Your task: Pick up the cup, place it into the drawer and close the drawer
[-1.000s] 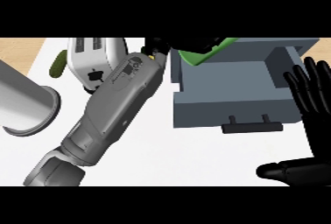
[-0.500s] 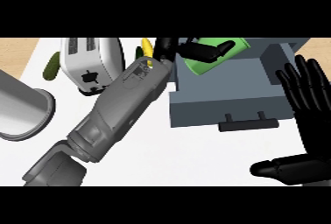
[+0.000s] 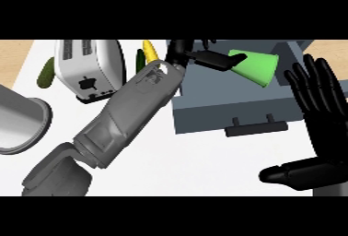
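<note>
Currently grey drawer open at 1 o'clock on the counter, handle toward robot. Left hand open beside the green cup, which lies tilted over the drawer's cavity, long axis toward 4 o'clock. Right hand rests open at 3 o'clock.

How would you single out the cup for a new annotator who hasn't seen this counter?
Find the grey open drawer at the counter's upper right. Lying on its side over the drawer's back part, at the fingers of the left hand, is the cup. It is the only bright green, tapered thing there.
</note>
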